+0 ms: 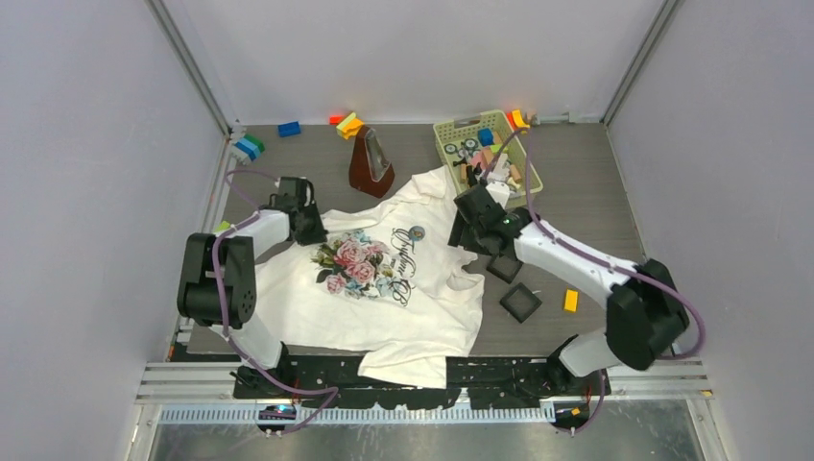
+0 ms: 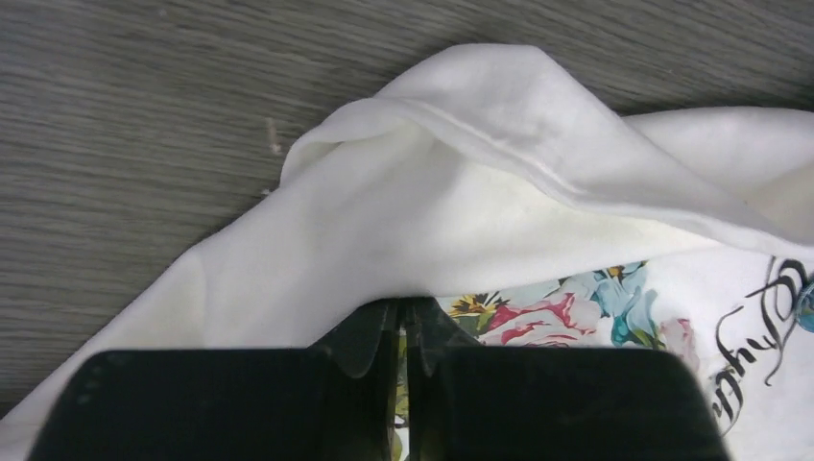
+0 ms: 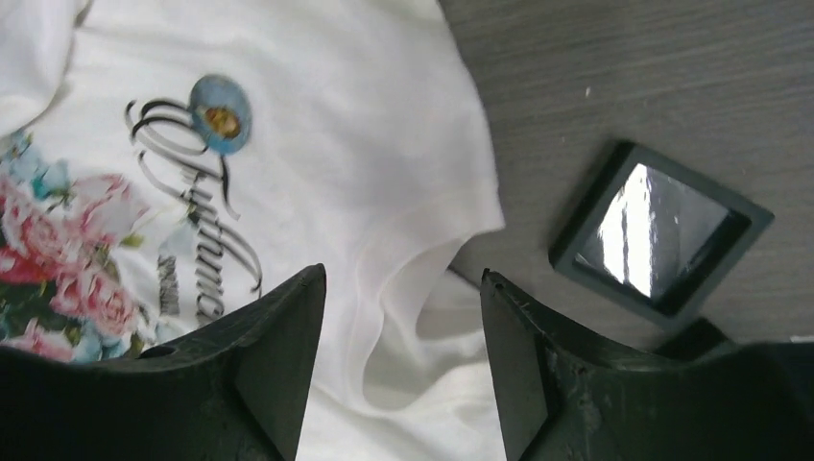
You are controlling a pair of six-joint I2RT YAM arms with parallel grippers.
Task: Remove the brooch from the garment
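The garment (image 1: 384,288) is a white T-shirt with rose print and black script, spread across the table's middle. The brooch (image 1: 416,232) is a tiny round pale blue-grey pin on the shirt's front, at the top of the lettering. It also shows in the right wrist view (image 3: 219,113). My left gripper (image 1: 309,226) is shut on a raised fold of the garment (image 2: 461,192) at its far edge; the closed fingertips (image 2: 379,327) pinch the cloth. My right gripper (image 3: 403,288) is open and empty over the garment's right edge (image 3: 413,317), right of the brooch.
Two black square trays (image 1: 520,302) (image 1: 504,266) lie right of the shirt; one shows in the right wrist view (image 3: 660,230). A small orange block (image 1: 570,300) lies beyond them. A green basket (image 1: 443,130) of small items and a brown wedge-shaped object (image 1: 371,163) stand behind the shirt.
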